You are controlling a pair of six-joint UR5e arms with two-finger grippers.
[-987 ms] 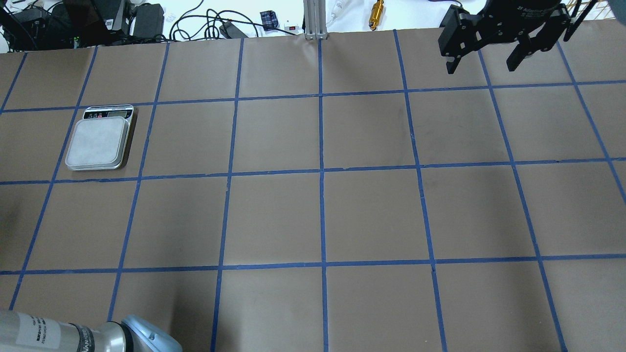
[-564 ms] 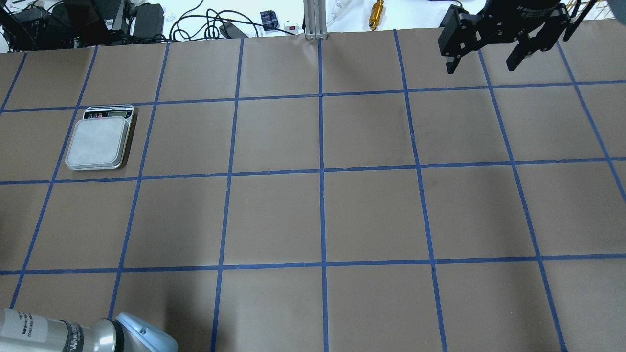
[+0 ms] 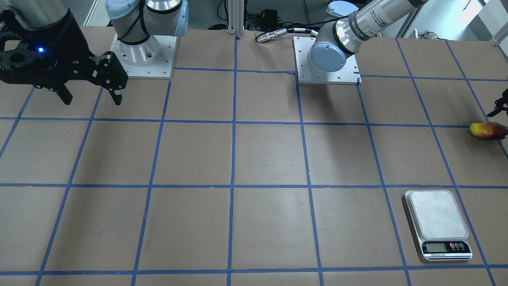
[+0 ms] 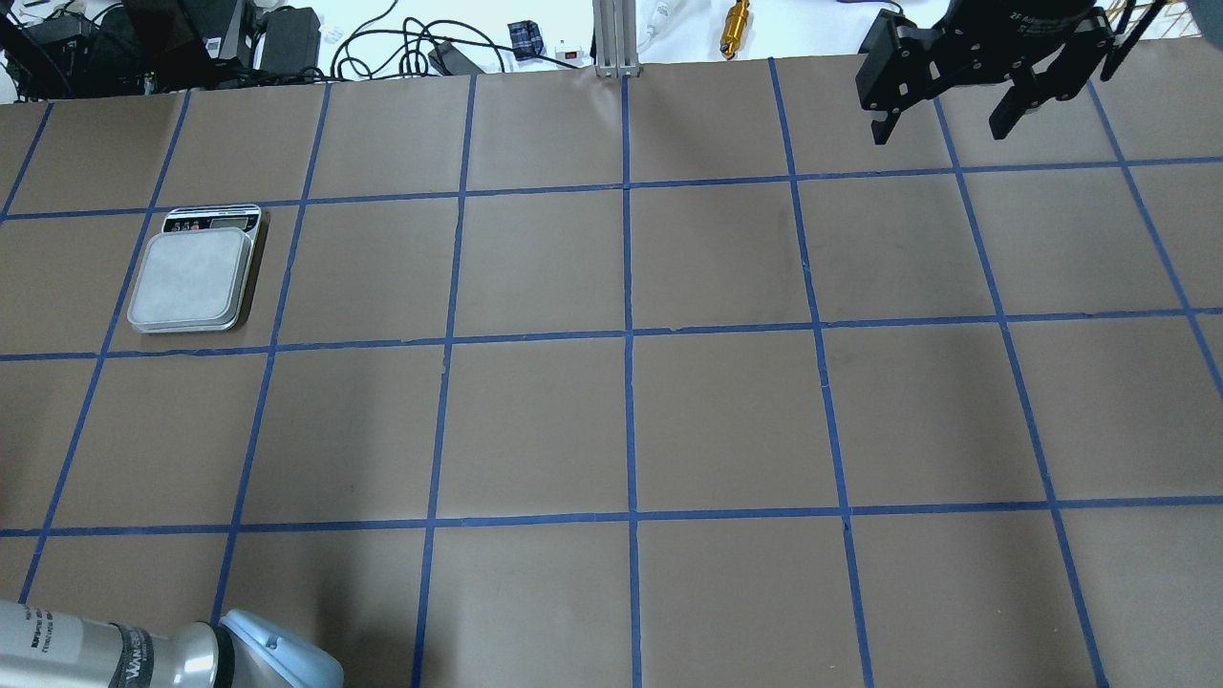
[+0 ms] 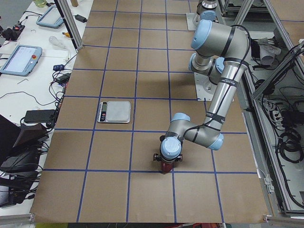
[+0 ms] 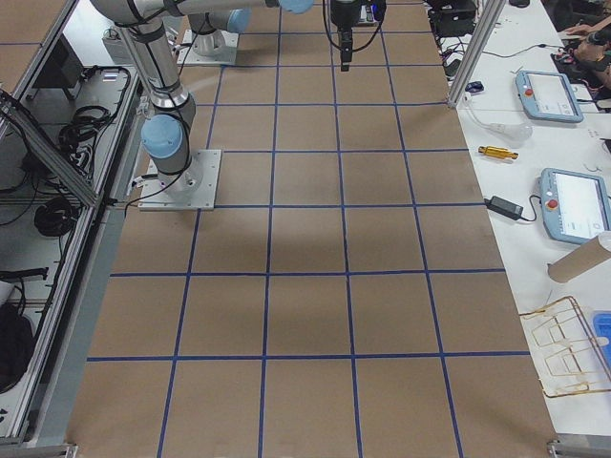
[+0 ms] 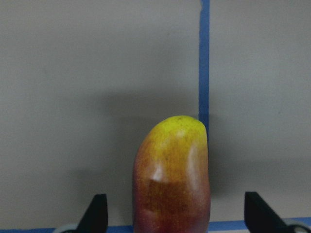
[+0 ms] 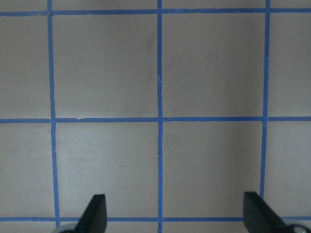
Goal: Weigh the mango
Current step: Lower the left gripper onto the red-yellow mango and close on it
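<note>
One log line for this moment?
phase: pre-grasp | left gripper: open, above mango | mango: on table | scale: empty | right gripper: open

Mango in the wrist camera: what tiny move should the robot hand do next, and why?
Probably lower the open left gripper further over the mango. The mango lies below its open fingers, so nothing holds it yet. The scale sits bare, so the fruit has to be gripped before it can be carried there.
</note>
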